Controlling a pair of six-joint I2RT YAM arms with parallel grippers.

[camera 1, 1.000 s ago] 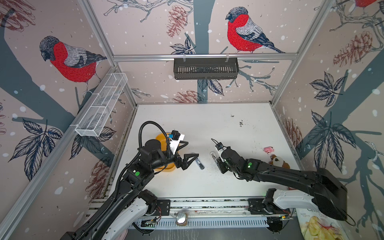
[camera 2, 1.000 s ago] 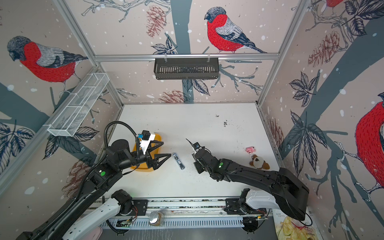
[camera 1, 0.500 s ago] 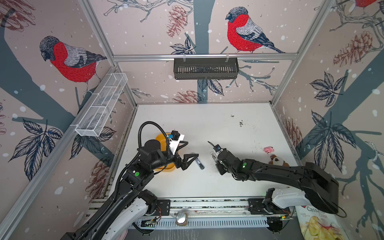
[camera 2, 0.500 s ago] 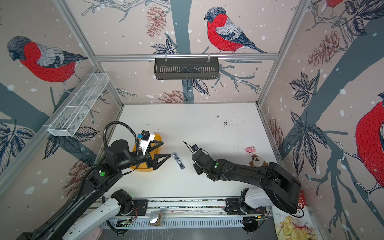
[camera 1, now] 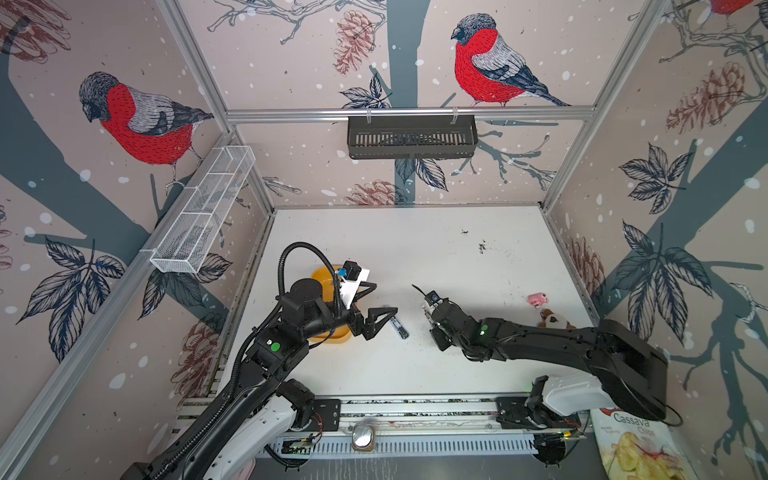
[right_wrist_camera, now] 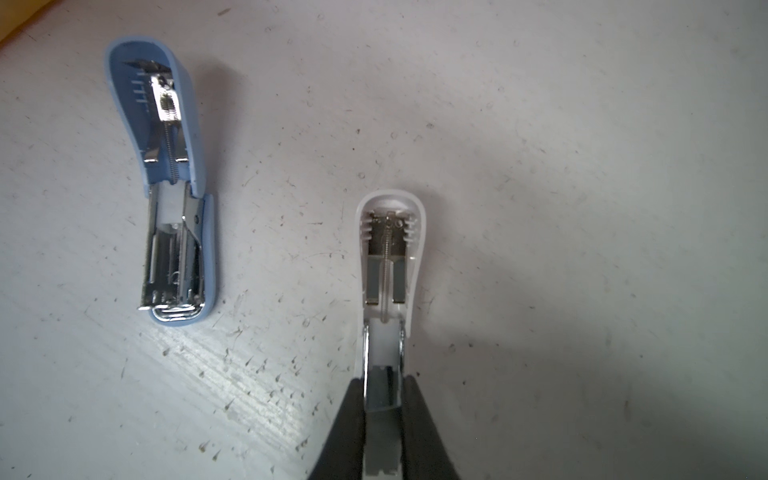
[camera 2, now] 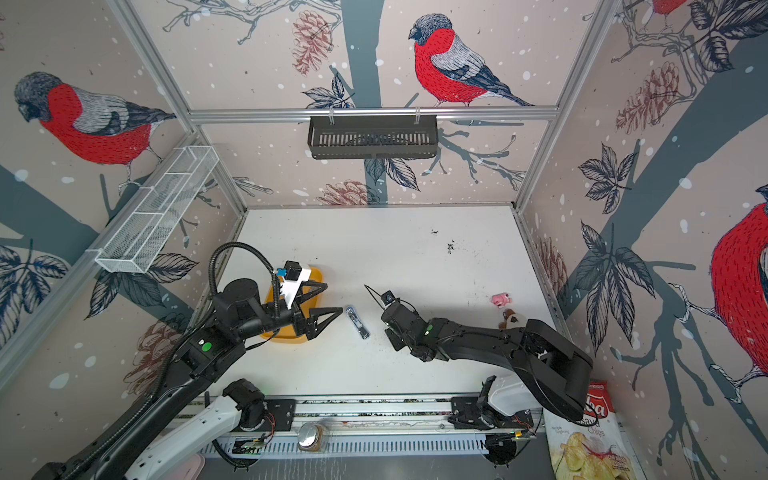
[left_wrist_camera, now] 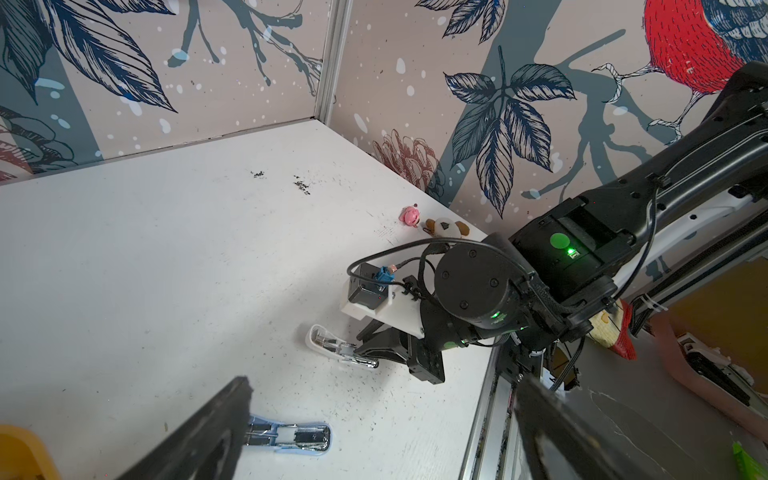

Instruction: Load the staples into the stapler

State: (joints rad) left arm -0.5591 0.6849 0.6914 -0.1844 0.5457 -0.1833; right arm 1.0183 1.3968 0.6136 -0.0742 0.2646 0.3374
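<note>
Right gripper: clamping the opened white plastic stapler, edging it toward the opened blue plastic stapler.
Left gripper: staying spread wide, empty.
Loading: not starting yet.

robot lab cell, bird-wallpaper walls, aluminium frame

Table bears blue stapler, yellow tray, pink toy.

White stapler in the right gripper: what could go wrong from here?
The right gripper pinches only the narrow metal end of the opened white stapler; it could twist or slip. The blue stapler lies open well below the open left gripper; a careless move could knock it.
</note>
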